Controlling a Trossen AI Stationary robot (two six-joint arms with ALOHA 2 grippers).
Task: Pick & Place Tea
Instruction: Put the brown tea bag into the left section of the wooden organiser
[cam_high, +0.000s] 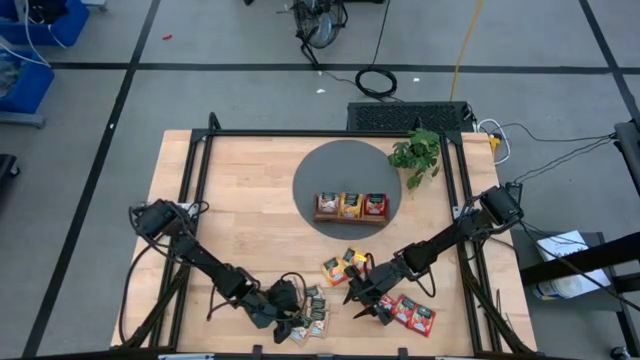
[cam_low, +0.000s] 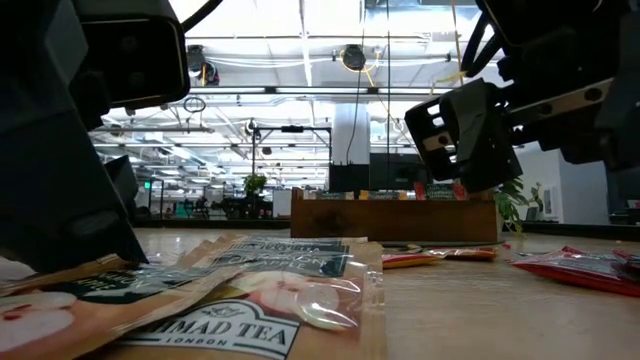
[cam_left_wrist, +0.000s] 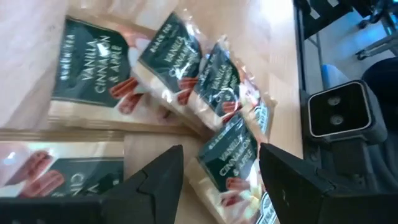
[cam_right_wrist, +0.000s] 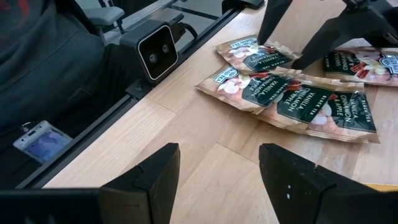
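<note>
Tea sachets (cam_left_wrist: 227, 155) lie straight ahead of the left claw (cam_left_wrist: 221, 186), whose two dark fingers stand apart with nothing between them; one pale sachet printed with vanilla, cinnamon and apple sits just beyond the gap. This looks like the approach before a pick: the claw must come down over one sachet, and since they overlap like spread cards, it needs to catch a free edge without dragging the neighbours.

The right claw (cam_right_wrist: 217, 180) is also half open and empty, hovering over bare bench (cam_right_wrist: 205, 143), with the same pale sachets farther off. In the high view it sits between the orange sachets (cam_high: 340, 265) and the red ones (cam_high: 410, 312), near the bench's front edge.

Sachets are flat, square, glossy film packets with crinkled seams, thin and slippery by the look of them. The bench is pale wood planks. Well back, on a grey round mat (cam_high: 320, 160), the brown wooden tray (cam_high: 350, 207) seems to hold sachets in all three compartments, though that is small in the view. A leafy plant (cam_high: 417, 155) stands beside it.
</note>
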